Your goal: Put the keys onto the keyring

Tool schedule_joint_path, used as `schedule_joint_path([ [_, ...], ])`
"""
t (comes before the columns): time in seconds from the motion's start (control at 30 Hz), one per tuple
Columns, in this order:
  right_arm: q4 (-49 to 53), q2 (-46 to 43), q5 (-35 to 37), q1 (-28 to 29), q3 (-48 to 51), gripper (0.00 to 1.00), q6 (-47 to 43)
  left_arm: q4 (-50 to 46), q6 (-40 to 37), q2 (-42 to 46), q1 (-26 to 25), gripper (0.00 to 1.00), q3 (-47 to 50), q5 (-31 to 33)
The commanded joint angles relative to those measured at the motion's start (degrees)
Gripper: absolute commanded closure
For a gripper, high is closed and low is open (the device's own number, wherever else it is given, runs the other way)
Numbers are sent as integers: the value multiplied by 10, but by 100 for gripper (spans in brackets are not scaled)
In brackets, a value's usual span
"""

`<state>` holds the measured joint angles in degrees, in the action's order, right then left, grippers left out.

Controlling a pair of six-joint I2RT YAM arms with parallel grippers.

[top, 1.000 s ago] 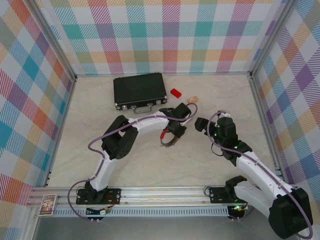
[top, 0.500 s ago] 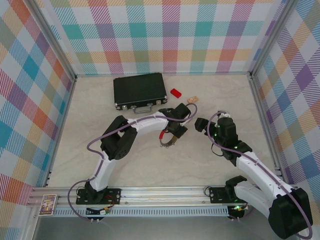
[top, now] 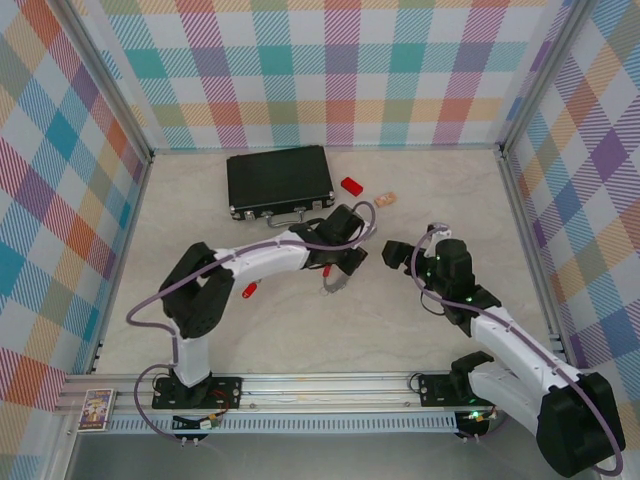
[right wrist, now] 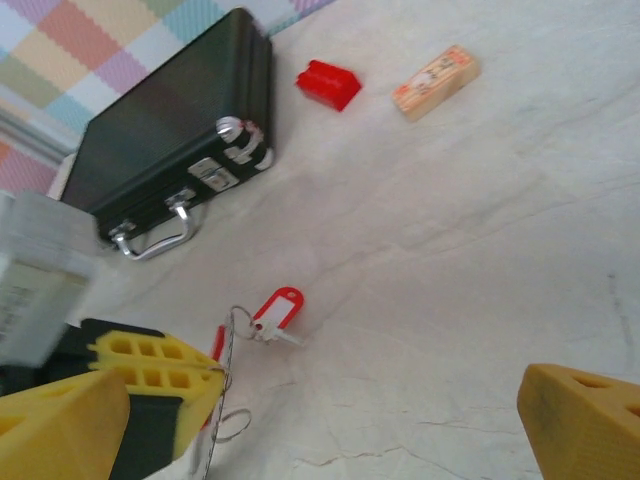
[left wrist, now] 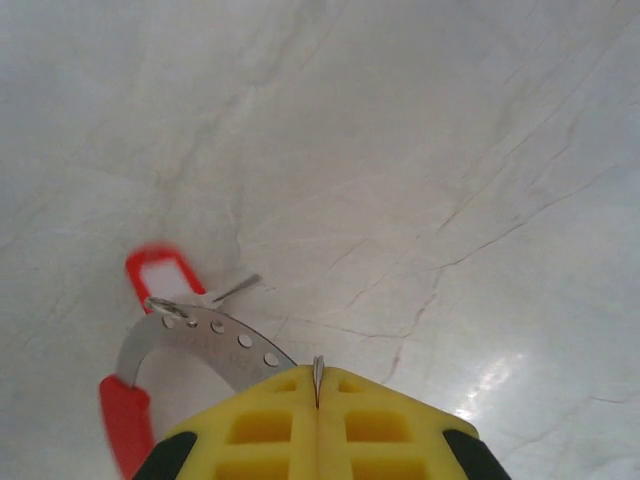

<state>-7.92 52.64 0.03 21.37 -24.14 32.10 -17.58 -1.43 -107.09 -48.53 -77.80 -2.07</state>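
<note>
The keyring (left wrist: 215, 340), a thin silver hoop with punched holes and a red arc (left wrist: 125, 425), stands on edge just above the table. My left gripper (left wrist: 318, 372) is shut on its rim. One of the keys (left wrist: 160, 275), with a red head, hangs from the keyring (right wrist: 228, 375) clear of the table (right wrist: 277, 312). From above, the left gripper (top: 336, 265) holds the keyring (top: 329, 285) at mid-table. Another red-headed key (top: 249, 291) lies loose by the left arm's elbow. My right gripper (top: 395, 252) stands open just right of the ring, its yellow fingers (right wrist: 585, 425) wide apart.
A black case (top: 279, 182) with a silver handle lies at the back of the marble table (top: 420, 330). A red block (top: 351, 186) and a small tan block (top: 385, 198) sit to its right. Plaid walls and metal rails enclose the table.
The left jaws finished closing on the keyring. The left arm's elbow swung left, uncovering the loose key. The right gripper edged slightly left, still open.
</note>
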Motion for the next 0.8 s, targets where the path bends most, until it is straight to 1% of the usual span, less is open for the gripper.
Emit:
schedule_joint_path([
  [0.0, -78, 10, -78, -3, -1, 1, -19, 88, 10, 64, 11, 100, 39, -25],
  [0.07, -94, 21, -116, -2, -12, 4, -22, 126, 7, 96, 14, 100, 73, -24],
  [0.17, -131, 47, -167, 8, -29, 10, -33, 190, -29, 145, 16, 100, 132, -16],
  [0.23, -136, 65, -167, 25, -45, 11, -42, 226, -44, 176, 16, 100, 169, 1],
  [0.3, -116, 83, -169, 40, -73, 14, -52, 240, -44, 199, 16, 100, 190, 30],
  [0.33, -104, 93, -175, 44, -89, 17, -59, 237, -41, 209, 17, 100, 196, 42],
  [0.37, -98, 101, -183, 48, -101, 21, -62, 234, -37, 216, 20, 100, 200, 39],
  [0.4, -91, 111, -192, 51, -115, 23, -64, 235, -32, 226, 28, 100, 207, 25],
  [0.47, -85, 125, -204, 54, -137, 29, -65, 264, -15, 247, 45, 100, 233, -22],
  [0.6, -80, 147, -237, 59, -175, 42, -64, 363, 30, 295, 87, 100, 301, -123],
  [0.77, -116, 155, -290, 63, -184, 46, -58, 467, 79, 342, 137, 100, 363, -244],
])
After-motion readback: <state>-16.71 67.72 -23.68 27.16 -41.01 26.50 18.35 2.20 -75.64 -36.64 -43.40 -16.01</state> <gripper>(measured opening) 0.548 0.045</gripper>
